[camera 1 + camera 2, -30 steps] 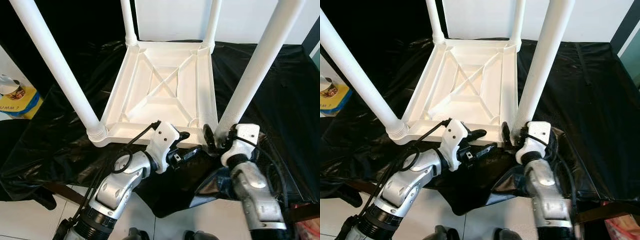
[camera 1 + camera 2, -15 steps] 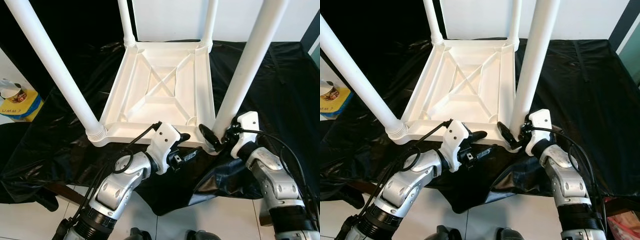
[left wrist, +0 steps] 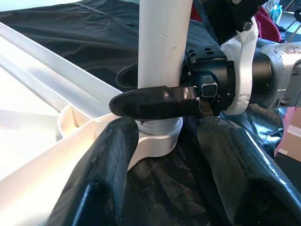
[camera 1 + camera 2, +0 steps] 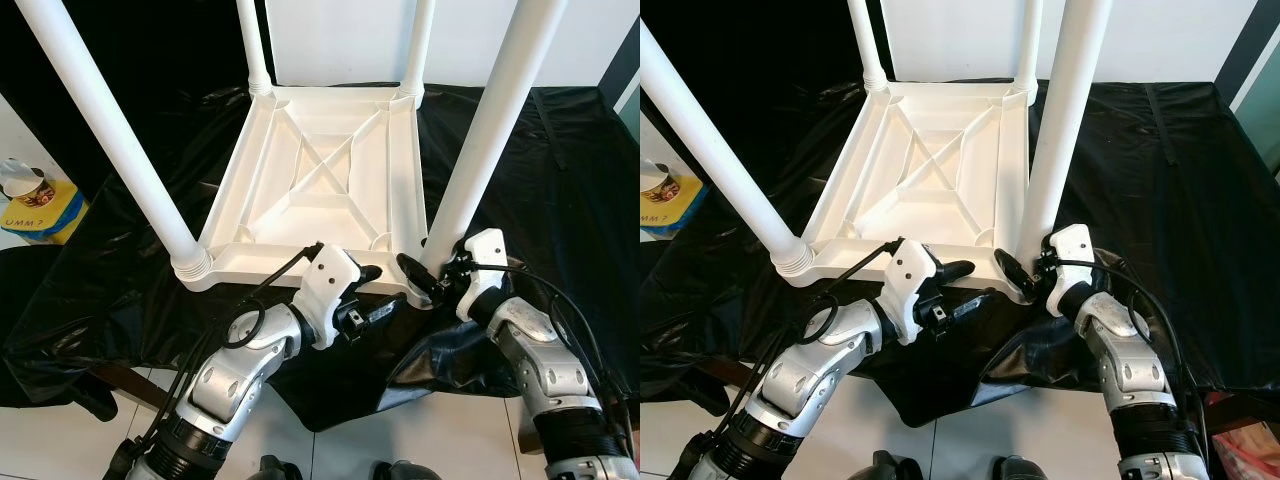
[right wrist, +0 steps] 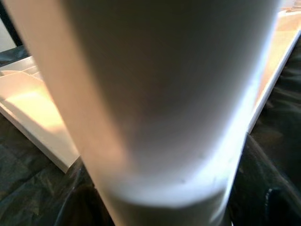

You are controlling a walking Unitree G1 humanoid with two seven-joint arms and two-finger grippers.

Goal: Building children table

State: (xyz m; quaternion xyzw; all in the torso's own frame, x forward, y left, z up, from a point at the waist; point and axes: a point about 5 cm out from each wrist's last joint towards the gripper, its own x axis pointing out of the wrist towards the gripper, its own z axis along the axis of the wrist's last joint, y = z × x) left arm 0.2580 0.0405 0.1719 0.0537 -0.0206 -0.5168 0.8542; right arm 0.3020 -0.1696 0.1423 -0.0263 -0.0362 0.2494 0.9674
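A white plastic children's table (image 4: 262, 262) lies upside down on a black sheet (image 4: 560, 180), all its legs pointing up. My right gripper (image 4: 432, 272) is shut around the base of the near-right leg (image 4: 480, 140), just above its socket. One black finger (image 3: 150, 103) crosses the front of that leg (image 3: 162, 47) and the other sits behind it. The leg (image 5: 155, 94) is close up in the right wrist view. My left gripper (image 4: 375, 290) is open at the table's near edge, its fingers (image 3: 113, 155) apart beside the same corner.
A yellow and blue package (image 4: 35, 205) with a cup on it sits on the floor at the left. White floor tiles (image 4: 400, 440) show below the sheet's near edge. A red item (image 4: 1250, 450) lies at the bottom right. A pale wall stands behind the table.
My right forearm has swung out to the right and its wrist has turned, while the gripper stayed at the leg's base. The near-right leg now stands more upright. My left arm has not moved.
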